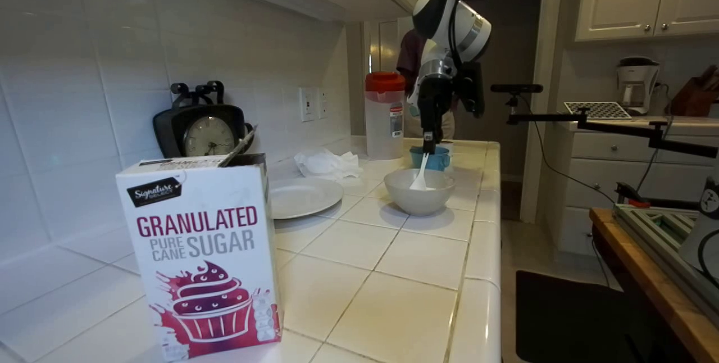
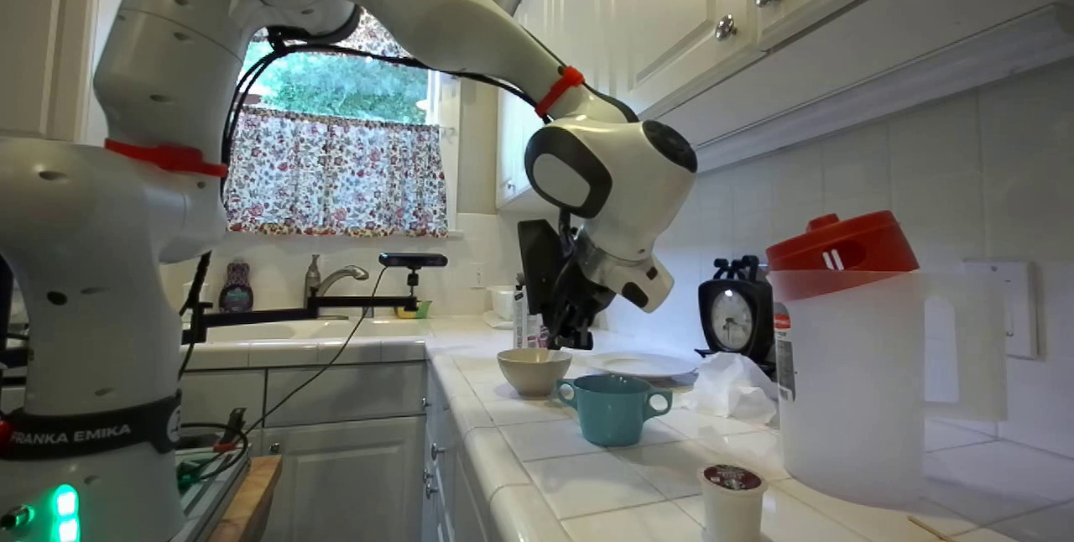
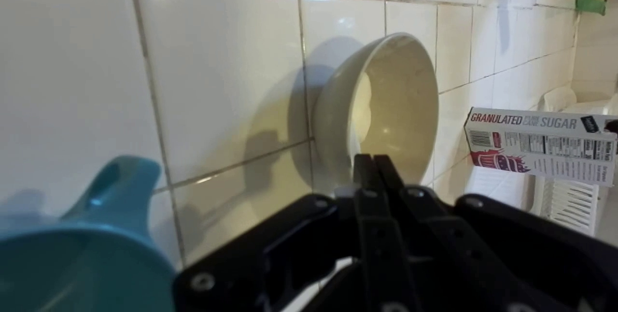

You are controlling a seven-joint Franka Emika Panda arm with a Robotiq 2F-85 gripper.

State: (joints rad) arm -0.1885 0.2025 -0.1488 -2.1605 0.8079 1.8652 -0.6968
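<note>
White spoon (image 1: 418,182): leans inside the pale bowl (image 1: 421,201), its handle rising past the rim to the tips of the pincer (image 3: 372,158).
Pincer: closed, its two fingers side by side; whether they have the handle between them I cannot tell (the fingers cover that spot in the wrist view).
Pale bowl: upright on the white-tiled table (image 1: 393,307), near its edge, just under the pincer's tips.
Blue cup (image 2: 617,414): two-handled, upright near the bowl but apart from it, one handle reaching toward it.
White plate (image 1: 306,197): flat on the table, nearer the tiled wall (image 1: 281,65) than the bowl is.
Crumpled paper (image 1: 328,164): white, close by the plate.
Red-lidded pitcher (image 2: 847,383): translucent, upright, the paper between it and the plate.
Sugar box (image 1: 205,256): upright, well apart from the bowl, its top flap raised.
Black clock (image 1: 210,137): near the tiled wall.
Small tub (image 2: 732,504): white, dark-lidded, in front of the pitcher in an exterior view.
</note>
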